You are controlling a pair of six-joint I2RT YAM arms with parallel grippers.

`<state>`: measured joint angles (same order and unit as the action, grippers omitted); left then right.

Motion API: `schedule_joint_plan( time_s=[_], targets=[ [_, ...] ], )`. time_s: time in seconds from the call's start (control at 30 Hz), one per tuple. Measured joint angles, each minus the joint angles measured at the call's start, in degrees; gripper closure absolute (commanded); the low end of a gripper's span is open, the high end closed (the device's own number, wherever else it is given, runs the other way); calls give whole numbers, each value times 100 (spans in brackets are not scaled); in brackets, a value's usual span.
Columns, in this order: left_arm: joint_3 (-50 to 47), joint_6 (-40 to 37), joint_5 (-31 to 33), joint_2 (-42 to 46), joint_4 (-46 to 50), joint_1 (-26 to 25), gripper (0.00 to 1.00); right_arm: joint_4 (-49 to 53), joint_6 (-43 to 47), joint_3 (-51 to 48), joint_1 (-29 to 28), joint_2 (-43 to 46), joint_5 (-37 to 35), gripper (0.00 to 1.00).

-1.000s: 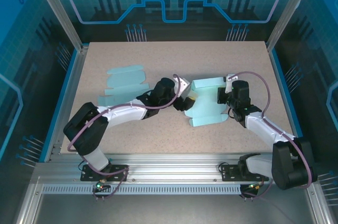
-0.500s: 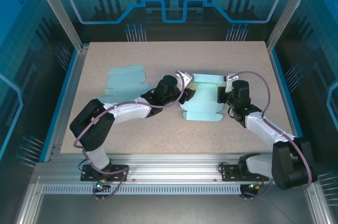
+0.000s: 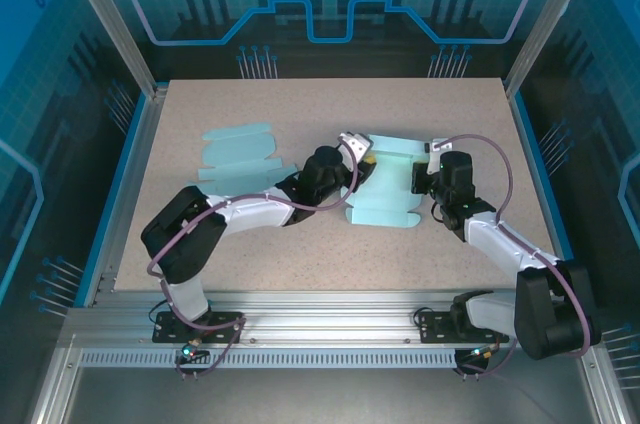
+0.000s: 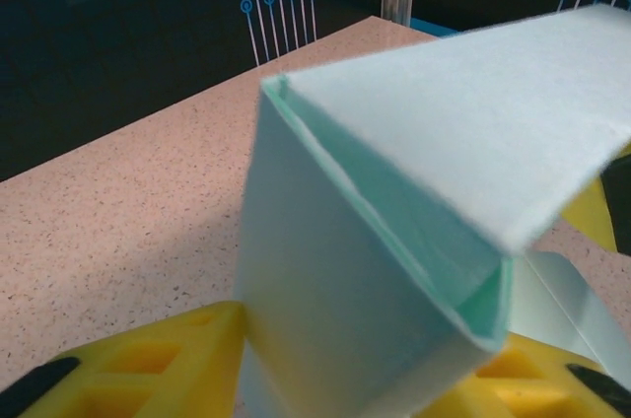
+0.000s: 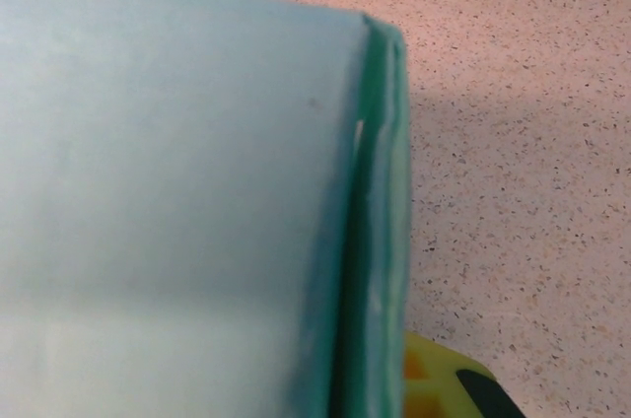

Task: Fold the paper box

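The paper box (image 3: 385, 199) is pale teal, partly folded with one panel raised, and is held above the surface (image 3: 330, 254) to the right of the flat blank (image 3: 235, 154). The left gripper (image 3: 360, 169) is partly closed on the box edge nearest the blank. The right gripper (image 3: 418, 181) is clamped on the edge farthest from the blank. The left wrist view adds the doubled, creased panel between yellow fingers (image 4: 148, 359); the right wrist view adds stacked layers at a fold.
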<state>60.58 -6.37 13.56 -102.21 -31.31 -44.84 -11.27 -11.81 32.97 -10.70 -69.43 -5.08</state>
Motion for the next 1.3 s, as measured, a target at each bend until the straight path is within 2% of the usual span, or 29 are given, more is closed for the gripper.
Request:
schedule_joint_plan(
  time_s=[0.33,0.93,1.3],
  targets=[
    [0,-63,525,0,-122,-9,76,-24,-13,0,-7,0,127,100],
    [306,68,2400,-514,-1034,-299,75,-192,-13,9,-31,2,337,100],
    [417,769,3292,-564,-962,-369,74,-280,31,9,-256,55,345,100]
  ],
)
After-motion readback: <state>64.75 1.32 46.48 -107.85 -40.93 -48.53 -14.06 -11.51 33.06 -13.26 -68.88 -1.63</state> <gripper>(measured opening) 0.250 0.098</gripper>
